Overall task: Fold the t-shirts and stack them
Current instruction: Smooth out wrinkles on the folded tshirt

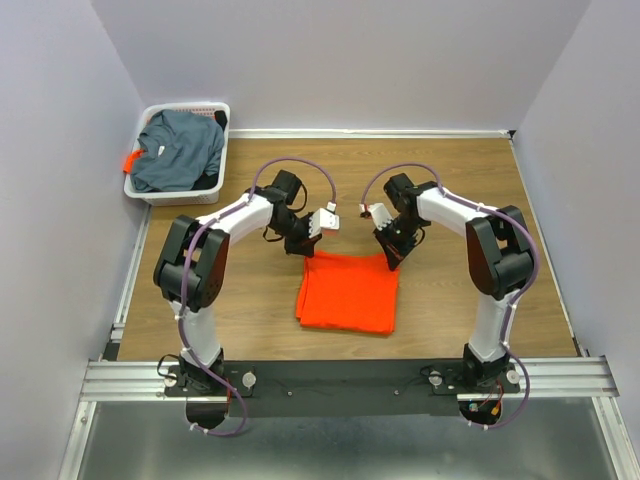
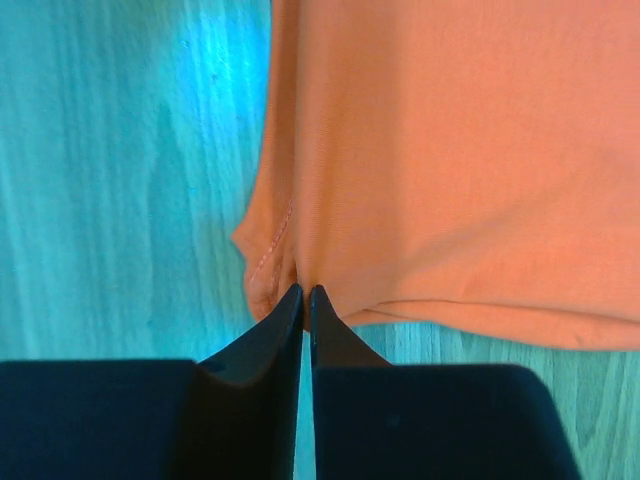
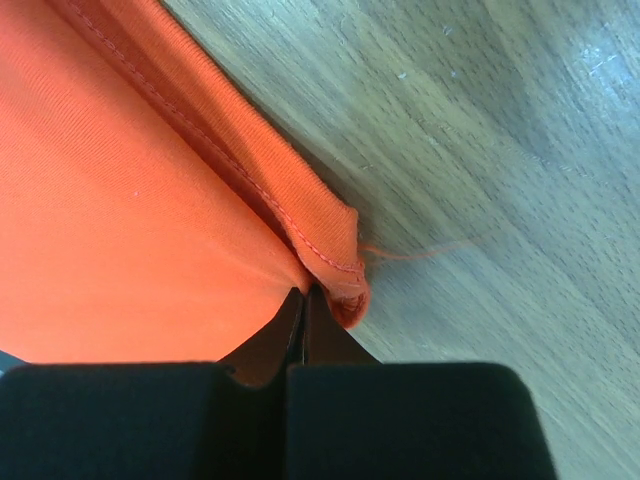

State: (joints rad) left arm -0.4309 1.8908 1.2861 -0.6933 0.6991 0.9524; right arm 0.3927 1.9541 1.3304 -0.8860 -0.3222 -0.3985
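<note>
Squarely at the center of the wooden table [image 1: 250, 290], just toward 6 o'clock, the orange shirt [image 1: 347, 292] lies flat as a several-layer, near-square pad, a touch wider from 9 to 3 o'clock than it is deep. That faint long axis runs side to side, and its edges are turned slightly off the table's own lines. Collar and sleeves are tucked out of sight, so which way the garment points cannot be told. A stitched hem runs along the edge at the 1 o'clock corner. The cloth looks light, limp and thin, likely to sag and slide open if lifted by one point, so paired corners are the sensible places to take hold. Away at 10 o'clock, the white basket [image 1: 170, 196] holds the crumpled grey-blue shirt [image 1: 180, 150], with a scrap of something orange at its left wall. On the pad's far edge, the left gripper [image 2: 305, 292] is closed to a slit on the 11 o'clock corner, where the fabric puckers into its tips. The right gripper [image 3: 303, 292] is pinched tight on the 1 o'clock corner, where a loose thread [image 3: 420, 250] trails onto the wood.
</note>
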